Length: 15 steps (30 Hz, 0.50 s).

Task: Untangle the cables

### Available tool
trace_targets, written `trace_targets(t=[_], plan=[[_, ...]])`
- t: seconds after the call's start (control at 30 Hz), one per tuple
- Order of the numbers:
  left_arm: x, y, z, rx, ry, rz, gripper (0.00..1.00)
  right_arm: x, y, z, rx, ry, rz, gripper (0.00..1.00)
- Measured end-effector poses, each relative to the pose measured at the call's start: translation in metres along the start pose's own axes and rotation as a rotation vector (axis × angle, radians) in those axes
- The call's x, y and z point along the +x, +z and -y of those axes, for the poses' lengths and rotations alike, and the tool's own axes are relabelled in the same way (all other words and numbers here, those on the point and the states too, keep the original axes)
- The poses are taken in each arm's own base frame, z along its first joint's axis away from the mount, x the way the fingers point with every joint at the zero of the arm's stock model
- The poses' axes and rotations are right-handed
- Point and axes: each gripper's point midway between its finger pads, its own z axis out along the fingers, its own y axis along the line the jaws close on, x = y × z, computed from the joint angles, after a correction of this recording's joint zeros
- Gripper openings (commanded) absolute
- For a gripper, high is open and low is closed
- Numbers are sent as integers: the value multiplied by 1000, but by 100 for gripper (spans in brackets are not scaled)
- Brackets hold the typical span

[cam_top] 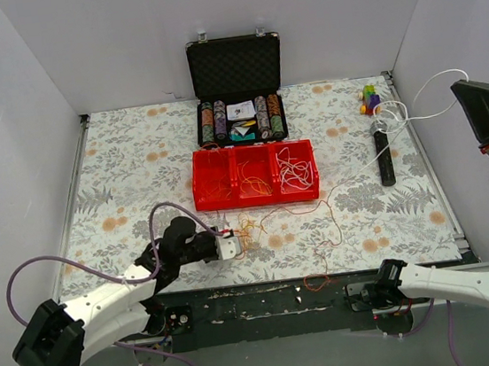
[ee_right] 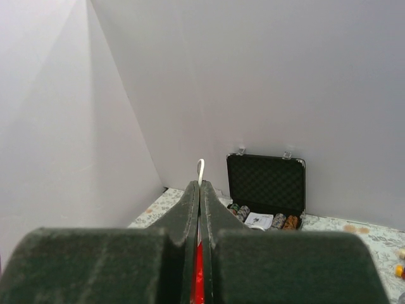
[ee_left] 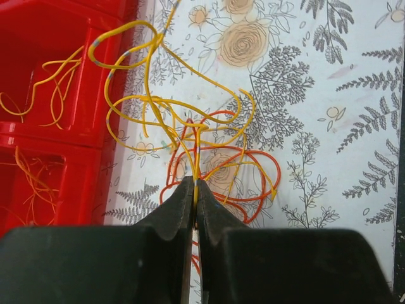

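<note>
The cables (cam_top: 250, 230) are a small tangle of thin yellow and orange wires lying on the floral table just in front of the red tray (cam_top: 257, 201). My left gripper (cam_top: 231, 243) sits at the tangle's left side. In the left wrist view the left gripper (ee_left: 195, 188) is shut on a yellow wire (ee_left: 197, 149), with yellow loops (ee_left: 130, 54) reaching toward the tray and orange loops (ee_left: 256, 190) flat on the table. One reddish strand (cam_top: 332, 226) trails toward the near edge. My right gripper (cam_top: 368, 296) is shut, raised high at the right, away from the cables.
The red tray (ee_left: 69, 136) has three compartments holding loose wires. Behind it stands an open black case (cam_top: 234, 64) of chips. A black cylinder (cam_top: 384, 157), a white cord (cam_top: 414, 113) and a small colourful toy (cam_top: 368, 98) lie at the right. A small white loop (ee_right: 200, 168) shows above the right fingertips.
</note>
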Motion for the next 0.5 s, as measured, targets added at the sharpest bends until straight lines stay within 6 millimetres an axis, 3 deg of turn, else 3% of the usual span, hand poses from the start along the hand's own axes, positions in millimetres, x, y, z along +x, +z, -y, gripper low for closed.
trace_targets(t=[0.1,0.13,0.23,0.5], plan=[[-6,-2,-5,-5,-28,12,54,12,5,-2,1,3,-23,1],[-10,-2,-6,3,-41,20,62,18,7,-4,0,4,-36,1],[-35,-6,-10,46,-99,72,70,46,17,-11,-12,2,-96,1],[-121,-30,-27,129,-177,270,63,133,38,-40,-82,7,-292,1]])
